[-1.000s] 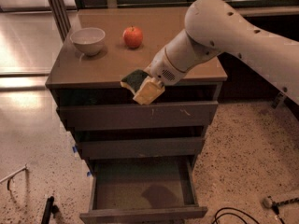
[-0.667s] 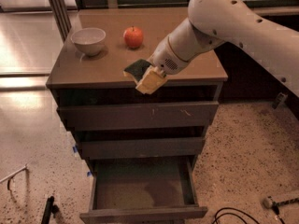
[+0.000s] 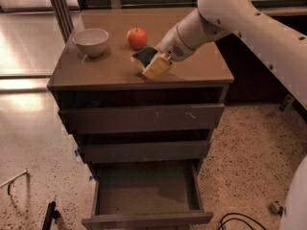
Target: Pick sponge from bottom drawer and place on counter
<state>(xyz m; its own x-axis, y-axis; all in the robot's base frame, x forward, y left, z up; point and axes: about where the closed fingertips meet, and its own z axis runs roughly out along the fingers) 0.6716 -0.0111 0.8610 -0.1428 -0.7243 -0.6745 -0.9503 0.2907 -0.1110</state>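
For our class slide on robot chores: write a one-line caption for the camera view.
Tool holds the sponge over the counter, near the apple; bottom drawer open.

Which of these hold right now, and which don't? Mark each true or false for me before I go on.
1. The bottom drawer is pulled out and its floor is bare. True.
2. The sponge lies in the bottom drawer. False: it is in the gripper, over the counter.
3. The red apple sits on the counter just behind the sponge. True.
4. The white bowl stands on the floor. False: it stands on the counter, left of the apple.
5. The top drawer and the middle drawer are pulled out as far as the bottom one. False: both are pushed nearly in.
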